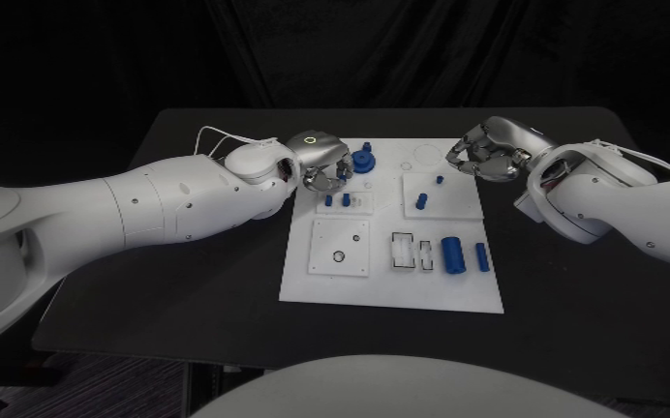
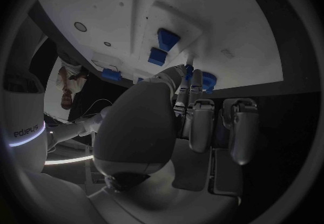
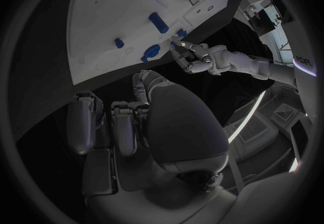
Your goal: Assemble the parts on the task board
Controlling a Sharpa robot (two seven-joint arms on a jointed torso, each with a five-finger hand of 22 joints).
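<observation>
In the head view, the white board (image 1: 391,287) lies in the middle of the black table (image 1: 209,273). The left hand (image 1: 319,160) is at the board's far left corner, fingers curled down near a blue stepped part (image 1: 363,159) and two small blue pegs (image 1: 337,200). If the fingers touch a part, I cannot tell here. The right hand (image 1: 484,150) hangs over the board's far right edge with fingers curled in, and nothing shows in them. A large blue cylinder (image 1: 452,253) and a thinner pin (image 1: 482,257) lie on the near right of the board.

In the left wrist view, the left hand (image 2: 172,127) has its fingers (image 2: 192,81) close together and reaching to the board's edge, their tips just beside a blue part (image 2: 207,80). Contact is not clear.

In the right wrist view, the right hand (image 3: 145,127) has fingers (image 3: 84,121) folded in, holding nothing, apart from the board (image 3: 115,13).
</observation>
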